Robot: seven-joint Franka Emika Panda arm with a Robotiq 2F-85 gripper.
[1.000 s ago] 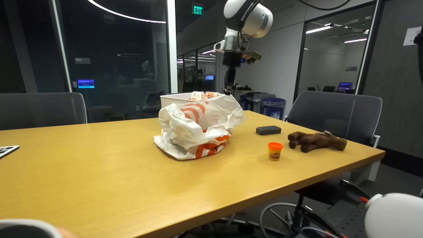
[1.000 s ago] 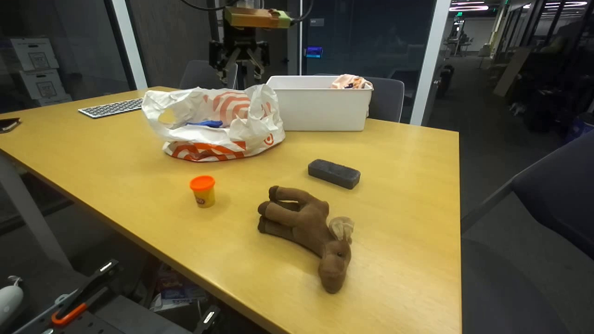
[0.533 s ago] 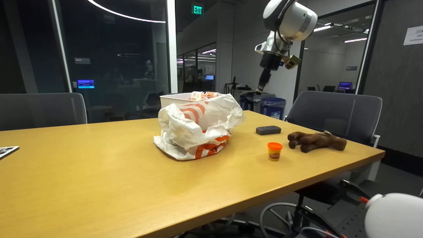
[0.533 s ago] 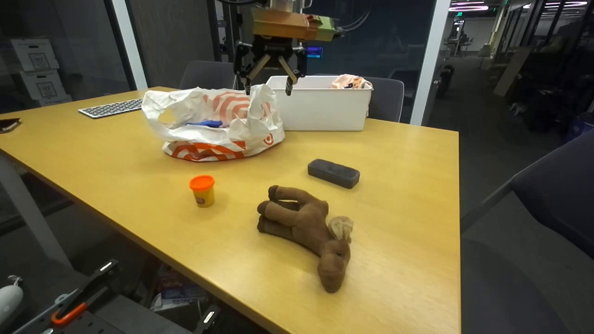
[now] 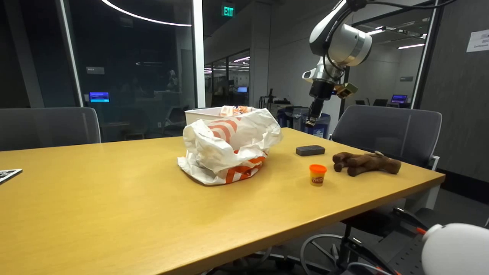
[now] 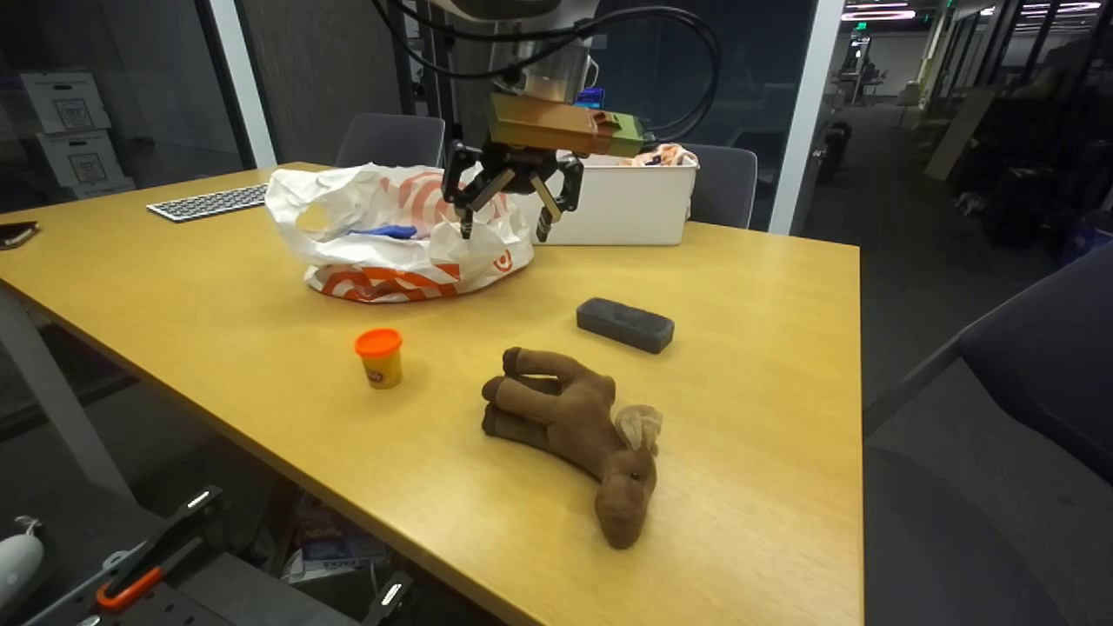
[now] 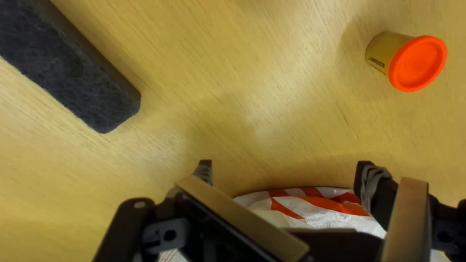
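Arm (image 5: 342,44): reaches in from the top right in an exterior view, its white link slanting down to a thick white-and-silver joint.
Wrist (image 5: 323,78): hangs below that joint with a slight lean, so the tool points at the table (image 6: 739,435) a little off vertical.
Gripper (image 6: 504,229): released, jaws spread wide; it grasps nothing and hangs above the table, apart from the things on it.
Fingers (image 7: 371,182): far apart, grey bands wrapped round their tips; between them the wrist view shows bare wood and, lower down, the striped edge of the plastic bag (image 7: 320,207).
Plastic bag: lower left of the tool in both exterior views, white with orange stripes, crumpled, a blue thing (image 6: 387,231) inside it.
Dark grey block (image 7: 69,69): below the tool in both exterior views; up and left of the fingertips in the wrist view.
Yellow can (image 7: 400,60): orange-lidded, upright, up and right of the fingertips in the wrist view.
Plush animal (image 6: 578,422): brown, on its side, lower right of the tool in both exterior views.
White bin (image 6: 626,204): behind the tool in an exterior view, partly hidden by it, a patterned cloth (image 6: 665,156) at its rim.
Keyboard (image 6: 209,203): left of the tool, past the bag.
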